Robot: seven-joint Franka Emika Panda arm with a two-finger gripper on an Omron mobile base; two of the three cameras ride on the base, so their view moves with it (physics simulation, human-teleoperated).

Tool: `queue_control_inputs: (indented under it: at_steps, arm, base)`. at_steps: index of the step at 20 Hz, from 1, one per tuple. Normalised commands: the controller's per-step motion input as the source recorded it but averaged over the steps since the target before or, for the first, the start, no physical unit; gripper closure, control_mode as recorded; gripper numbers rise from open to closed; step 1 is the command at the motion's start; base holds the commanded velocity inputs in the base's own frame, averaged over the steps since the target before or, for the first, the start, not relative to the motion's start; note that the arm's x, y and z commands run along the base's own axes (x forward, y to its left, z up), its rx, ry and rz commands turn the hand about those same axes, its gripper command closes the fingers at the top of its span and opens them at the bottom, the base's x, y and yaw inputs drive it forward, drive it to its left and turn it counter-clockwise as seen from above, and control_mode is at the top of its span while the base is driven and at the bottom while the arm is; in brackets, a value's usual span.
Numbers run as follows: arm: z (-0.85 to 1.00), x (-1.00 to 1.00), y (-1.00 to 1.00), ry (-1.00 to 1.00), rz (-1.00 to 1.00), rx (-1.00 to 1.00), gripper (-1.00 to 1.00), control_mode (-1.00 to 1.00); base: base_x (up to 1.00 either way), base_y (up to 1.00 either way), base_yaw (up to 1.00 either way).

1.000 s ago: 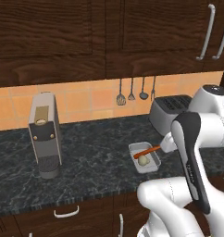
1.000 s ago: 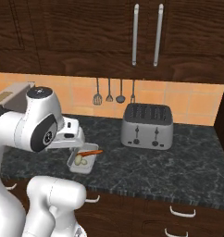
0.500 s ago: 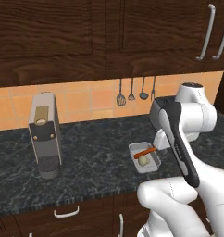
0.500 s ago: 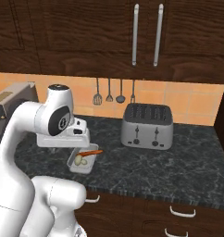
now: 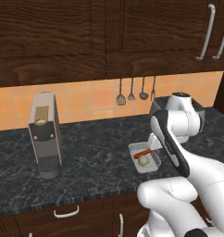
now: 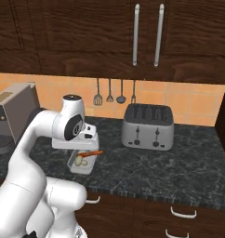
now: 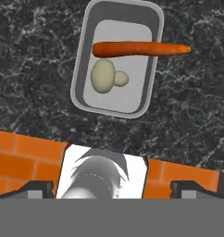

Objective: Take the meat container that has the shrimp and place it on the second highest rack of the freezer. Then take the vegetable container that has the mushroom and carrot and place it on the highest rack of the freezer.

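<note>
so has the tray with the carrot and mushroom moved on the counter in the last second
No. The tray with the carrot and mushroom sits at the same spot on the counter, same offset from the coffee machine. The arm alone swung.

Around the vegetable container (image 5: 144,159) you have bare black counter (image 5: 90,157) at nine, six and three o'clock. The toaster (image 6: 148,126) stands well off at two o'clock, the coffee machine (image 5: 44,134) far out at nine. The carrot (image 7: 140,48) overhangs the container's rim on one side, and the mushroom (image 7: 107,76) lies just beside it inside.
</note>
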Motion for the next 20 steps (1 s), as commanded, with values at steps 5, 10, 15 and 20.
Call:
queue_control_inputs:
  at_steps: [5, 10, 15, 20]
  arm:
    - [-0.69, 0.61, -0.14, 0.00, -0.03, 0.00, -1.00, -1.00]
    - [-0.34, 0.39, 0.00, 0.02, -0.17, 0.00, -1.00, -1.00]
    - [-0.26, -0.02, -0.02, 0.07, -0.34, 0.00, -1.00, -1.00]
    - [-0.33, 0.07, -0.15, 0.07, -0.17, 0.00, -1.00, -1.00]
  base:
    - [0.00, 0.00, 0.00]
    - [0.00, 0.00, 0.00]
    - [0.00, 0.00, 0.00]
    - [0.00, 0.00, 0.00]
